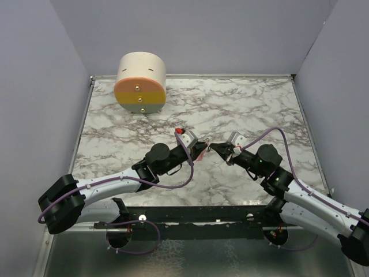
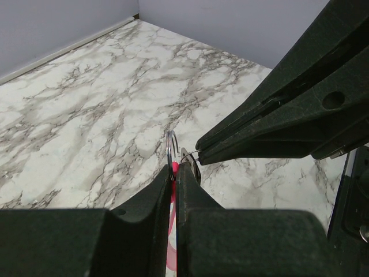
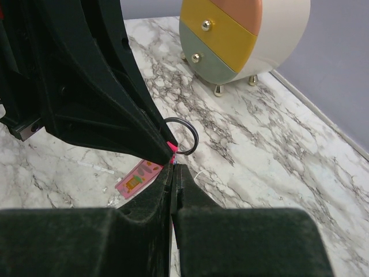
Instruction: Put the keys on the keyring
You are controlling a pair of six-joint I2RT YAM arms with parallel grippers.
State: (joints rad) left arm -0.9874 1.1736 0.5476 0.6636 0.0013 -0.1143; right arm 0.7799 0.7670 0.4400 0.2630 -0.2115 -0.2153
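Marble table (image 1: pixel 253 104) is carrying a pastel drawer unit (image 1: pixel 141 82) at its far left, well apart from the work. The left gripper (image 1: pixel 202 150) is clamping the pink keyring (image 2: pixel 173 168) between closed fingers, likely to steady the end where the ring (image 3: pixel 196 137) is sitting. The right gripper (image 1: pixel 215 147), fingers pressed together, is meeting that ring tip to tip, probably to thread it. Whether it is nipping anything is too small to tell.

Arm links: left arm (image 1: pixel 109 186) and right arm (image 1: pixel 314 201), pale grey-white shells
Joints: black round housings (image 1: pixel 157 153)
Cables: purple (image 1: pixel 277 129), running along both arms
Plug: red plug (image 1: pixel 179 131) at left wrist
Wrist cameras: grey blocks (image 1: pixel 235 138)
Grippers: left gripper (image 1: pixel 203 149), right gripper (image 1: pixel 215 146), matte black grainy plastic
Fingers (image 2: pixel 277 115): wedge-shaped, tapered to points, small round hole in the side
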